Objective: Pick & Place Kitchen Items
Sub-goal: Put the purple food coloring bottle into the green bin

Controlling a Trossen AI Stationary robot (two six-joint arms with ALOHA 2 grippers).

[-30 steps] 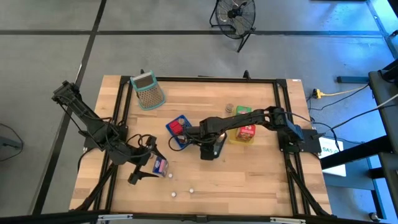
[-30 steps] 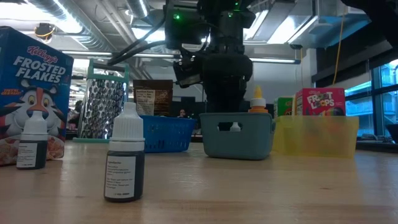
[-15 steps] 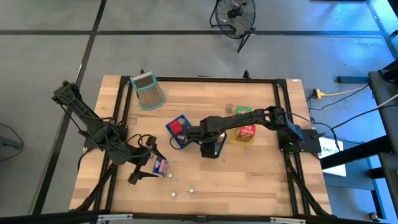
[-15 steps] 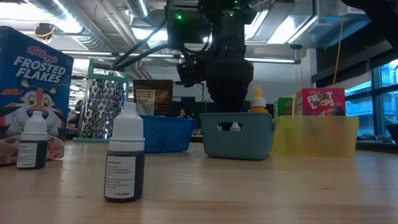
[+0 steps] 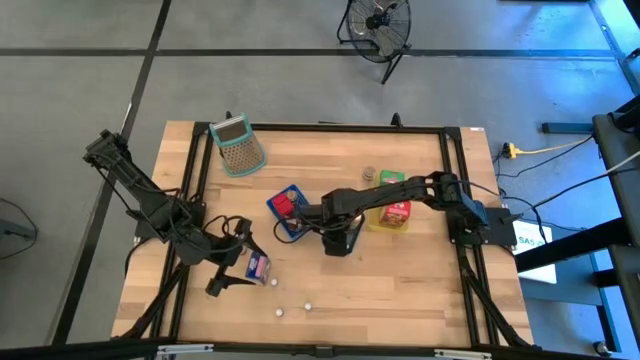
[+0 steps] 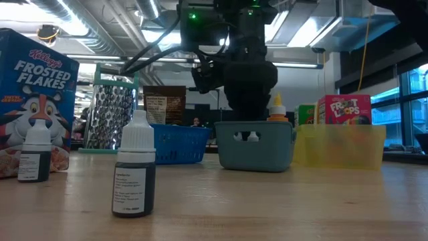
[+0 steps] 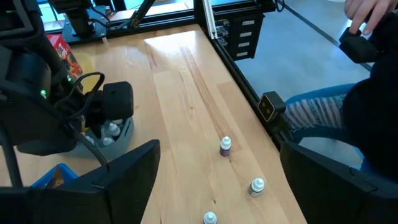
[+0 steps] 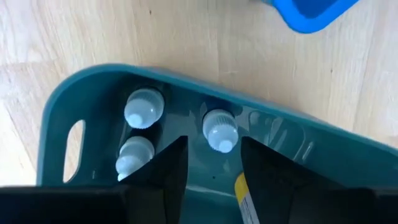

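A teal bin (image 5: 340, 241) (image 8: 93, 93) stands mid-table with three white-capped little bottles upright in it. My right gripper (image 8: 214, 163) (image 6: 249, 100) points down into the bin, its fingers apart. One bottle's cap (image 8: 219, 130) shows just beyond the gap. My left gripper (image 5: 237, 266) (image 7: 217, 186) hangs wide open over the near left, beside a pink and purple packet (image 5: 258, 267). Three small bottles (image 7: 225, 145) (image 7: 256, 185) (image 7: 209, 218) stand on the wood near the front edge. My right gripper's fingers (image 8: 171, 163) reach into the teal bin from above, one on each side of the bottle's cap. I cannot tell whether they touch the bottle.
A blue basket (image 5: 287, 207) sits left of the bin. A yellow tray (image 5: 390, 214) with a red cereal box (image 6: 344, 110) sits on its right. A grater (image 5: 237, 146) lies far left. A Frosted Flakes box (image 6: 37, 100) and two dropper bottles (image 6: 134, 167) (image 6: 33, 157) stand near. A person's hand (image 7: 367, 12) shows beyond the table's edge.
My right gripper has tipped slightly inside the teal bin without rising. In the low view it has shifted a little to the picture's right. A second white cap now shows through the bin's handle hole.
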